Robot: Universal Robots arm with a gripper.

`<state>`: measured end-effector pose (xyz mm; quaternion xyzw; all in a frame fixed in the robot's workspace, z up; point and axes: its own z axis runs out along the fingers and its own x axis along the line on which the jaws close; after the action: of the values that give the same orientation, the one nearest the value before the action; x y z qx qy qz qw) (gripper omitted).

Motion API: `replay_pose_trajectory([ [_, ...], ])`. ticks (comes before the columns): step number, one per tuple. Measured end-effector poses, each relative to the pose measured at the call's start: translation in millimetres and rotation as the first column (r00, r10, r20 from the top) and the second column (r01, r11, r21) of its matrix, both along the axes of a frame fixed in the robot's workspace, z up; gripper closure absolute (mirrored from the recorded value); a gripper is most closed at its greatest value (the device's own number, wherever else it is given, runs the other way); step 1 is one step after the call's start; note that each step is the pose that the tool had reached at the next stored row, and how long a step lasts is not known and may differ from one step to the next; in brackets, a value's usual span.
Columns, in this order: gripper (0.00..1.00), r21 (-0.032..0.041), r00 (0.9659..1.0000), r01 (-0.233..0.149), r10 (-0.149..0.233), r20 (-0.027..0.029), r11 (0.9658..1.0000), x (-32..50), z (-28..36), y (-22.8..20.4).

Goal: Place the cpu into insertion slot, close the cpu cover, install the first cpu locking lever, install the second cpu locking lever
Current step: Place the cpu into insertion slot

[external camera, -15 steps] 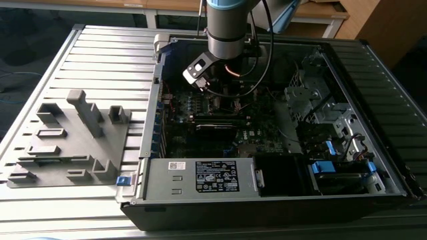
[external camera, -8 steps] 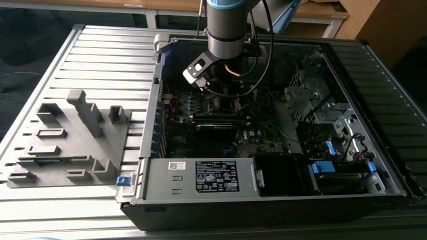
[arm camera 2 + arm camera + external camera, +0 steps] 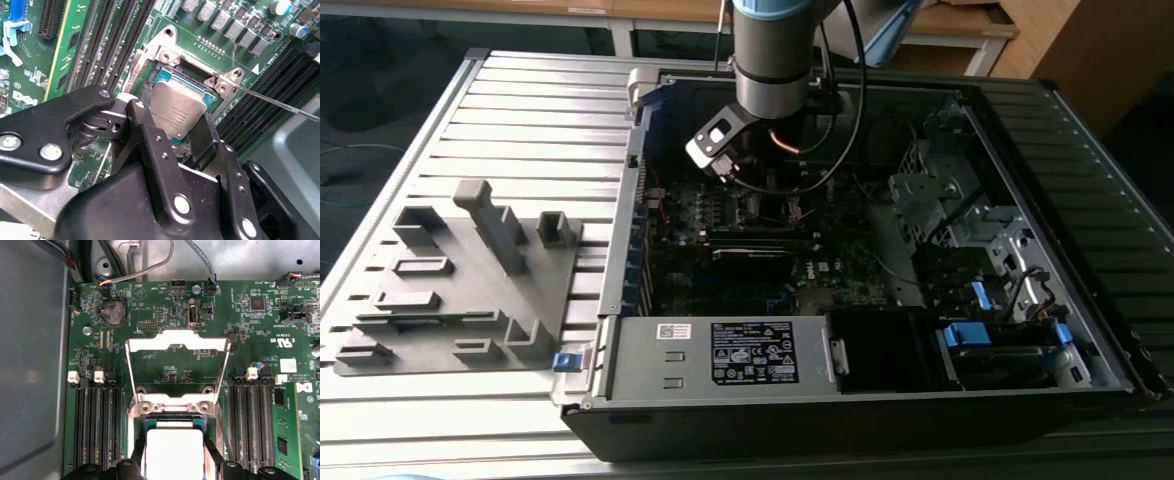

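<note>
**The cpu [image 3: 179,107] clamped, cpu cover [image 3: 177,340] raised**

The gripper [image 3: 176,117] has its jaws closed on two opposite edges of the cpu, a small flat square with a dull silver-grey metal top that sits squarely between them. Just beyond the jaws the cpu cover — a thin silvery frame with an open window — stands hinged up over the green motherboard [image 3: 165,305].

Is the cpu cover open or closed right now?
Open: the cpu cover is swung back, green board visible through its window, leaving the cpu uncovered.
</note>
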<state>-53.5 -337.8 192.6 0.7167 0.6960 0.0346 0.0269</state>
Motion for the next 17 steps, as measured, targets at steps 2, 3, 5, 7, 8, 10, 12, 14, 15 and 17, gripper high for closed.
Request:
replay_pose_trajectory([
  [2,0.46,0.0,1.0,0.0,0.0,0.0001,1.0,0.0,0.0,0.0],
  [3,0.46,0.0,1.0,0.0,0.0,0.0001,1.0,0.0,0.0,0.0],
  [5,0.46,-0.0001,1.0,0.0,0.0,0.0,1.0,0.0,0.0,0.0],
  [7,0.46,-0.0001,1.0,0.0,0.0,0.0001,1.0,0.0,-0.3,0.0],
  [8,0.46,-0.0003,1.0,0.0,0.0,0.0,1.0,0.0,-0.4,0.0],
  [10,0.46,-0.0005,1.0,0.0,0.0,-0.0002,1.0,0.0,-0.9,0.0],
  [12,0.46,-0.0005,1.0,0.0,0.0,-0.0002,1.0,0.0,-1.0,0.0],
  [14,0.46,-0.0003,1.0,0.0,0.0,0.0,1.0,0.0,-1.2,0.0],
  [15,0.46,-0.0002,1.0,0.0,0.0,0.0,1.0,0.0,-1.2,0.0],
  [17,0.46,-0.0002,1.0,0.0,0.0,0.0,1.0,0.0,-1.3,0.0],
])
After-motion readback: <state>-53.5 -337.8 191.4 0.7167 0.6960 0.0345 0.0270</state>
